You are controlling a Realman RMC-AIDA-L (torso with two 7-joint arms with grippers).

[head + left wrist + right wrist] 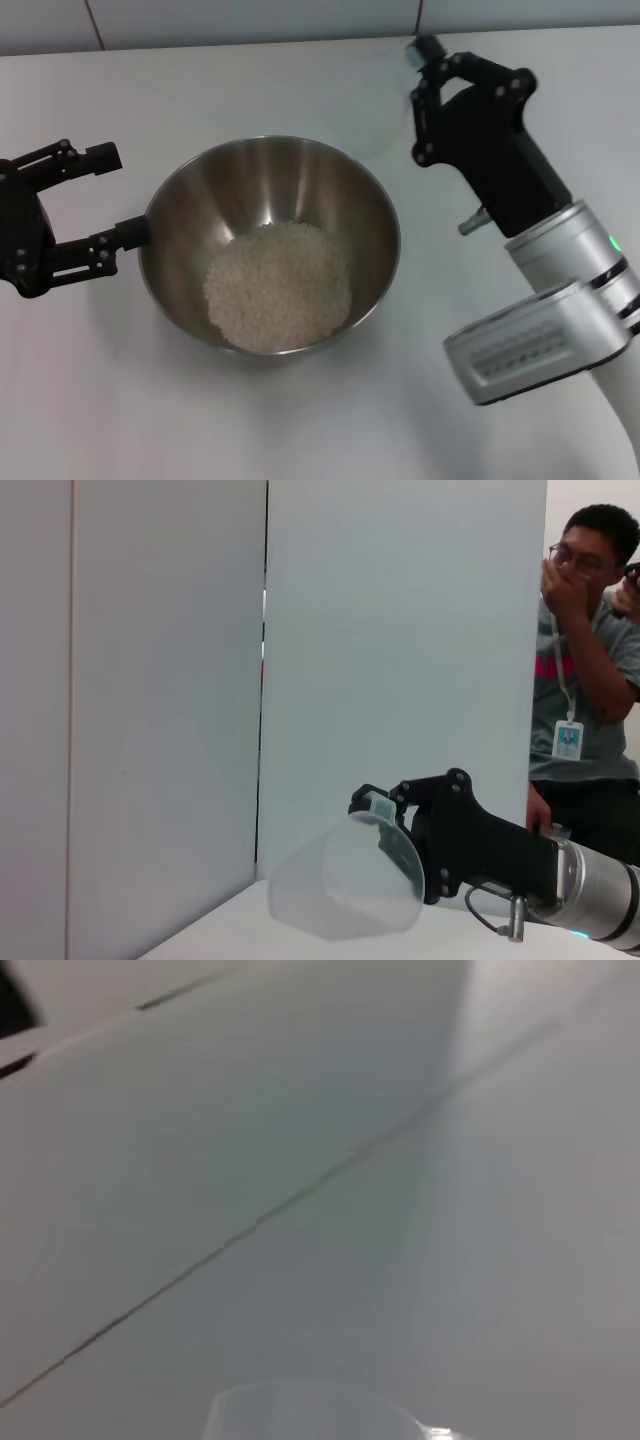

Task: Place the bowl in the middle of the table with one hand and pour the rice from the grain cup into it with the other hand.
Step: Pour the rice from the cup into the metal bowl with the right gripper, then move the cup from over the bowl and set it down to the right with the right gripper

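Note:
The steel bowl [270, 190] stands in the middle of the white table [300, 430] with a pale heap of rice [279, 286] in its bottom. My left gripper [118, 195] is open just left of the bowl, its nearer finger [128, 233] at the rim. My right gripper [418, 100] hovers above the table beyond the bowl's far right side. In the left wrist view, the right gripper [405, 850] is shut on the clear grain cup [345, 890], which is tipped on its side and looks empty. The cup's rim [310, 1410] shows faintly in the right wrist view.
White partition panels [400, 630] stand behind the table. A person [585, 680] stands beyond them, off to the side of my right arm [560, 300]. A tiled wall edge [250, 20] runs along the table's far side.

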